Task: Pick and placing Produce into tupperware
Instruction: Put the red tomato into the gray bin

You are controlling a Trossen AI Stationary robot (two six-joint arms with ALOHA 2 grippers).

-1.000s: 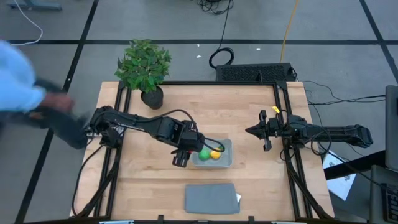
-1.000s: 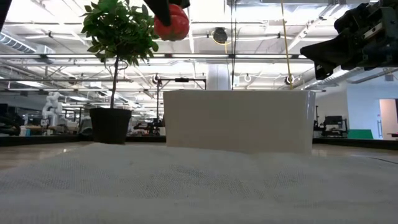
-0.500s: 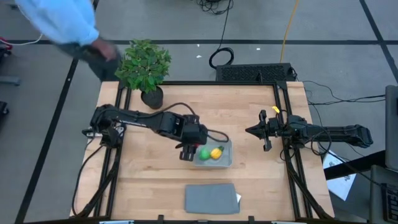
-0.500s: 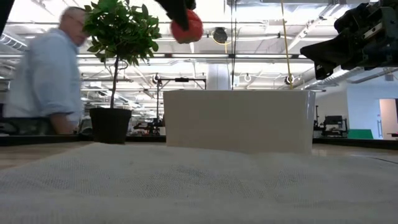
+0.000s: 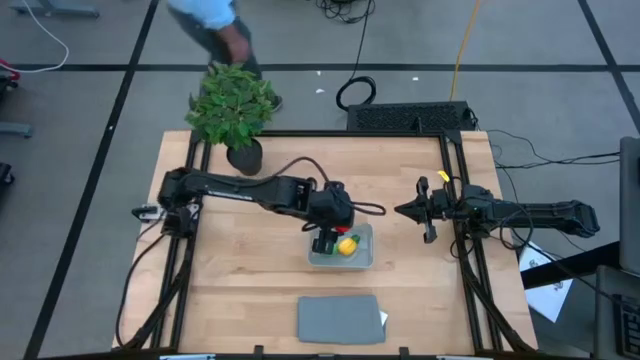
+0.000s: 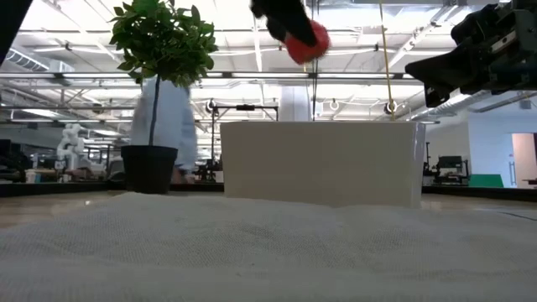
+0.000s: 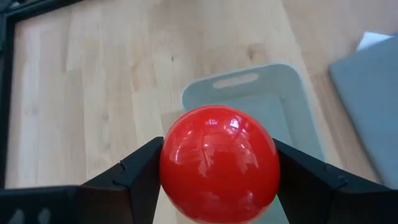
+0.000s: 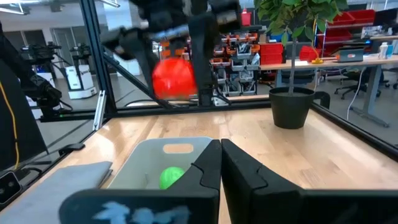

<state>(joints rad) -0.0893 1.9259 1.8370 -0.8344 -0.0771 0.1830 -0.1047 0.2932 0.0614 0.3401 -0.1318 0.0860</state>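
While the red ball [image 7: 217,163] is being carried high above the worktop [image 5: 240,270], the left gripper [image 5: 325,238] is arriving over the clear tupperware tub [image 5: 362,258], clamping the ball between its two fingers. A second ago that gripper was hanging just off the tub's left end, and half a second ago it was only over the tub's left rim; now it is sitting above the tub's interior, so the carry is looking nearly finished and only the drop seems left. In the low view the ball [image 6: 304,42] is riding farther right than before, at much the same height.

Inside the tub, which is lying right of the worktop's centre and towards the near edge, the yellow piece with a green tip [image 5: 347,246] and the green ball [image 8: 171,177] are already resting. The right gripper [image 5: 402,210] is waiting near the right edge, fingers pressed together and empty. The grey folded cloth is lying by the near edge. Beyond the far-left corner, a person [image 5: 205,14] is walking on past the potted plant [image 5: 233,105].
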